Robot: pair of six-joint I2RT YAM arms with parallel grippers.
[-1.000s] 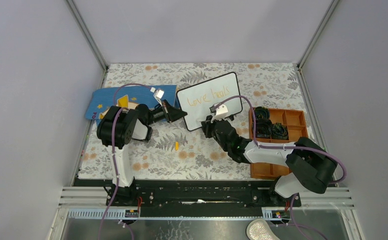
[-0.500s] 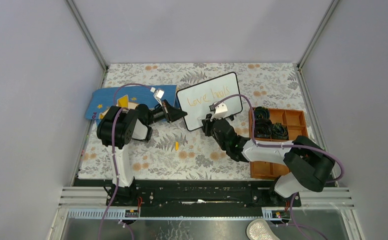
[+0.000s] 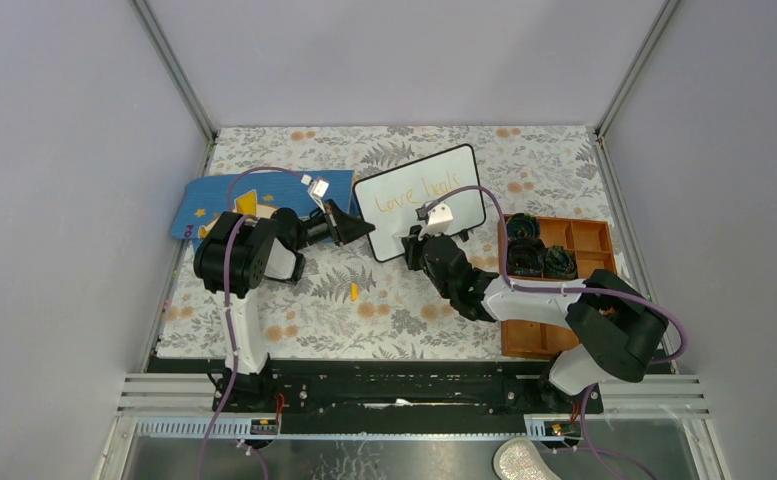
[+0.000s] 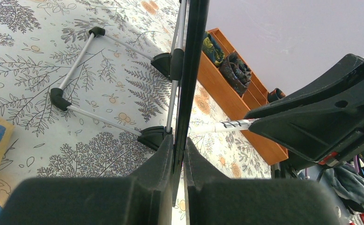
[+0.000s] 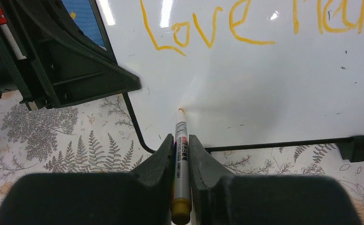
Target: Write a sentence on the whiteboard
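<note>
Item: whiteboard (image 3: 444,165), propped upper centre of the top view on the counter (image 3: 364,320); second line of the sentence (image 5: 208,33) not yet begun.
We advise light, even tip pressure and strokes parallel to "Love". Right jaws narrow, clamping the marker (image 5: 180,136), which points up-frame with its tip on the bare lower-left board. Left jaws narrow, pinching the board's left edge. The board's long axis rises left to right.

The right gripper (image 5: 180,143) pinches an orange-ended marker (image 5: 180,133), whose tip meets the whiteboard (image 5: 264,84) near its near-left corner, below the "Love" of the orange sentence (image 5: 208,28). The black left gripper (image 5: 123,82) sits at the board's left edge, over the floral cloth (image 5: 53,140).
</note>
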